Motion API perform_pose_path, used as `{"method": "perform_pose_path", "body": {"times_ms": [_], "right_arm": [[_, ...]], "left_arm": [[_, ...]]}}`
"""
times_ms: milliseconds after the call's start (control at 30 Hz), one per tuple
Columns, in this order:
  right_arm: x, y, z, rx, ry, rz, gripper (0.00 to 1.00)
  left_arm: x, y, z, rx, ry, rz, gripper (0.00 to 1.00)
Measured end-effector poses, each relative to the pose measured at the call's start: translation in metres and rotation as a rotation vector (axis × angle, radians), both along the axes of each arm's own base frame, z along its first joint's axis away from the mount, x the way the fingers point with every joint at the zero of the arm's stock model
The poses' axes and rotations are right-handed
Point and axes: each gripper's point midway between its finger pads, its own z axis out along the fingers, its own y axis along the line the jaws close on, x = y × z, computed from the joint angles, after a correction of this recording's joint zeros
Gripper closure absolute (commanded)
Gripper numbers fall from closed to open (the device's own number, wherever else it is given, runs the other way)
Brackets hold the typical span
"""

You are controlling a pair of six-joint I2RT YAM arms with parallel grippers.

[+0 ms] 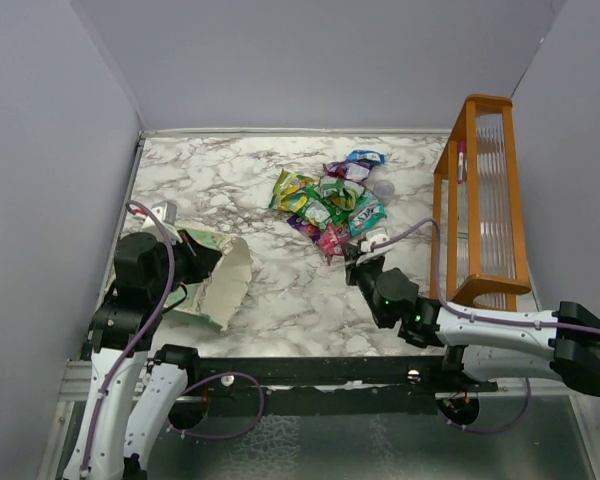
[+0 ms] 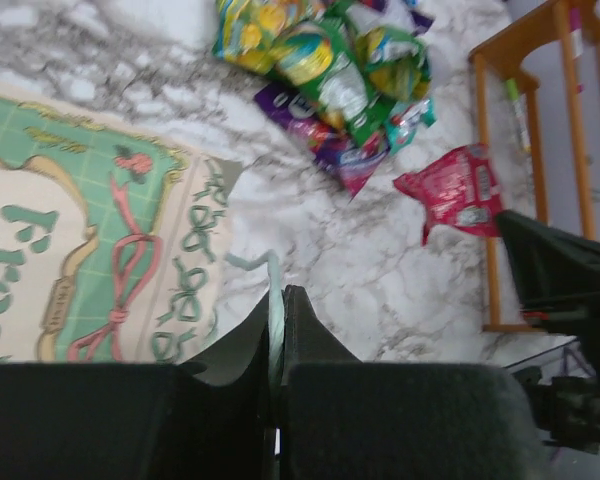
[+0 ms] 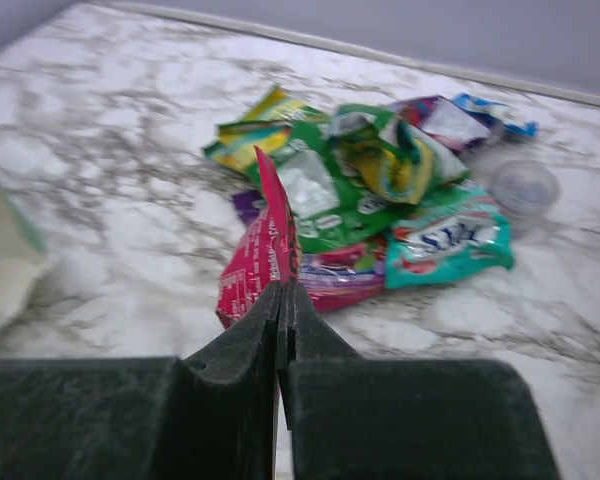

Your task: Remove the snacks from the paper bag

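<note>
A: Starting at the left gripper (image 2: 277, 300): wide or narrow?
B: Narrow, shut right down. Pinching the paper bag (image 2: 80, 250) by a thin pale-green strip at its edge. Rim or handle, hard to say.
A: And where on the worktop (image 1: 280, 310)?
B: By the left edge, closer to the near edge than the far one. Lying on its side, green and cream front showing, white inside showing too, mouth turned toward the middle.
A: Now the right gripper (image 3: 280, 298).
B: Closed too, clamped on the top edge of a pink-red packet (image 3: 255, 255). Held upright, on edge, crinkled.
A: Lifted clear?
B: Cannot tell. Seen from above, just at the near side of the other snacks (image 1: 330, 200); touching them or only beside them, unclear.
A: And those?
B: Heaped together right of the middle, toward the far right corner. Yellow-green, green, purple and teal overlapping one another, a blue one at the far end. All well apart from the bag.
A: Anything past that?
B: A small clear cup (image 3: 523, 187) just beside the heap, on its right, next to the teal packet. Then an orange wooden rack (image 1: 490, 200), standing upright along the right edge, near the heap and across the worktop from the bag.
</note>
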Motion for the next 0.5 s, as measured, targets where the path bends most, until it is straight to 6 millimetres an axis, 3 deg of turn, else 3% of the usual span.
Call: {"method": "perform_pose_path", "body": {"times_ms": [100, 233, 333, 400, 500], "right_arm": [[0.02, -0.02, -0.018, -0.097, 0.03, -0.099, 0.99], [0.04, -0.035, -0.038, -0.169, 0.093, -0.184, 0.99], [0.048, -0.042, -0.041, -0.156, 0.125, -0.216, 0.99], [0.051, -0.044, -0.04, -0.134, 0.136, -0.223, 0.99], [0.053, -0.045, -0.04, -0.112, 0.145, -0.226, 0.99]], "left_arm": [[0.015, -0.007, 0.036, -0.057, -0.049, -0.001, 1.0], [0.041, -0.02, 0.107, -0.145, -0.168, -0.021, 1.0], [0.059, -0.028, 0.159, -0.207, -0.263, -0.041, 1.0], [0.066, -0.03, 0.181, -0.224, -0.308, -0.049, 1.0], [0.067, -0.027, 0.195, -0.221, -0.341, -0.033, 1.0]]}}
